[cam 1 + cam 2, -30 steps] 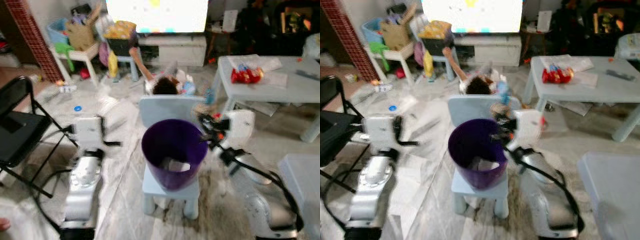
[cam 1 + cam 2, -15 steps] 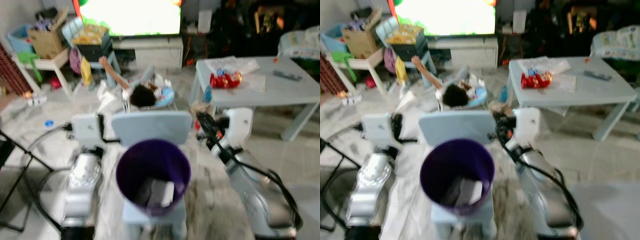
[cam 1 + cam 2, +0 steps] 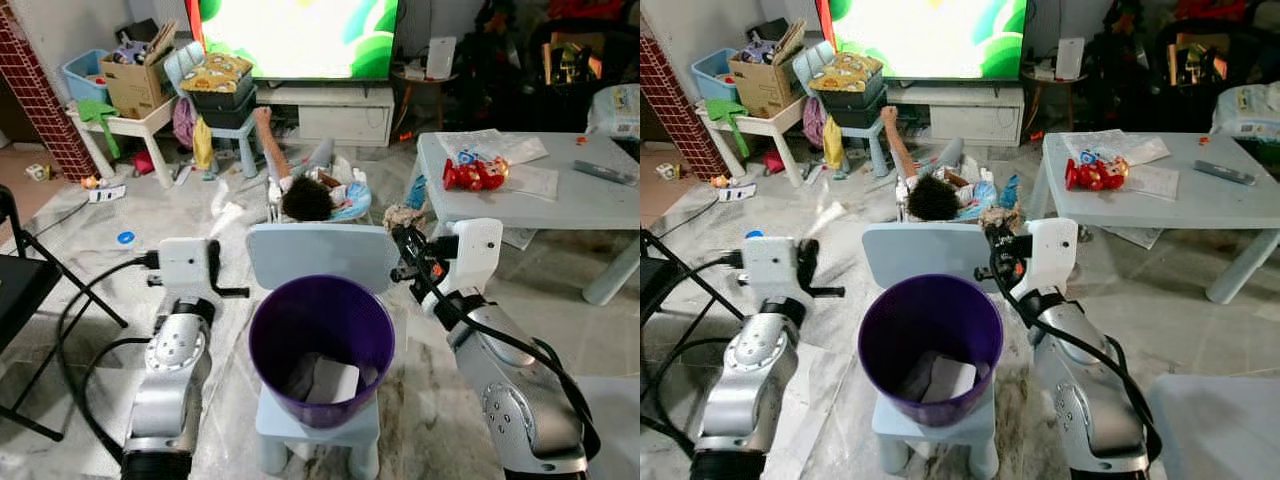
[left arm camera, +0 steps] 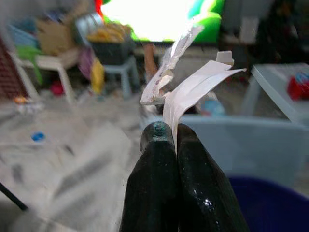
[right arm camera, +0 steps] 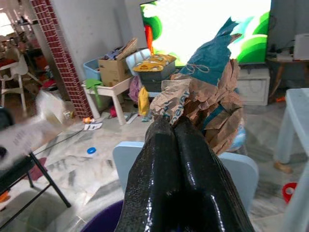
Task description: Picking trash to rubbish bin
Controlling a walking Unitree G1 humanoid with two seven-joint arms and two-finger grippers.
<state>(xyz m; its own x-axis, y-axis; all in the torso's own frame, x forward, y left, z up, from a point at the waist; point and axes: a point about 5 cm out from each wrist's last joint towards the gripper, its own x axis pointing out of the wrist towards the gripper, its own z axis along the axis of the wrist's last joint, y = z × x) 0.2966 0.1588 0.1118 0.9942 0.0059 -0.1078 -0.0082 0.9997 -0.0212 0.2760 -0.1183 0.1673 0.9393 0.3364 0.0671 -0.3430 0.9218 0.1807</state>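
Left eye view looks down on a marbled floor (image 3: 80, 250) in a cluttered living room, with a bright TV (image 3: 300, 35) at the far wall and a pale blue table (image 3: 560, 190) to the right carrying papers and a red packet (image 3: 470, 175). A person (image 3: 305, 195) reclines in a baby seat on the floor between the TV stand and a small pale blue chair (image 3: 320, 255). A black folding chair (image 3: 20, 290) stands at the left edge.

On the small chair's seat sits the purple bin (image 3: 322, 345), open-topped, with pale paper scraps (image 3: 330, 380) already lying at its bottom.

The left gripper (image 4: 166, 137) is held up just left of the bin, level with its rim. Its jaws are pressed together on a strip of white paper (image 4: 188, 87) that sticks up crumpled from between the tips.

The right gripper (image 5: 175, 126) is raised just right of the bin, beside the chair's backrest. Its jaws are likewise closed tight, pinching a crushed wad of brown and teal paper (image 5: 207, 92), which stands above the fingertips. Neither piece has reached the bin; both are held outside its rim, one on each side.
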